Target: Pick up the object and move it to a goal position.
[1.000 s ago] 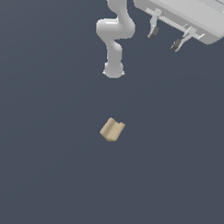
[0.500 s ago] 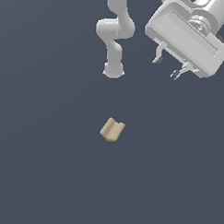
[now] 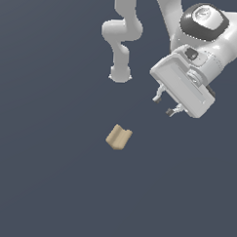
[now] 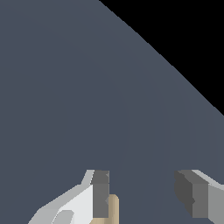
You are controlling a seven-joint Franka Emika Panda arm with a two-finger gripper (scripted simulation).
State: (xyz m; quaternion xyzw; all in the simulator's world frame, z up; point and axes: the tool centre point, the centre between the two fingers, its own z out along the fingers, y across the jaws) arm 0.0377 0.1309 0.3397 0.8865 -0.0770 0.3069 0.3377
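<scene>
block (image 3: 119, 137) lies free on the floor, at about 8 o'clock from the gripper (image 3: 166, 105), well apart. fingers (image 4: 100, 193) spread, nothing between them. risk: descending off-centre, one finger clips the block and shoves it aside.

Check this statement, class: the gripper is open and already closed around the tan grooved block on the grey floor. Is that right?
Not quite. The gripper is open, but it hangs apart from the tan grooved block, which lies free on the grey floor, as the exterior view shows.
</scene>
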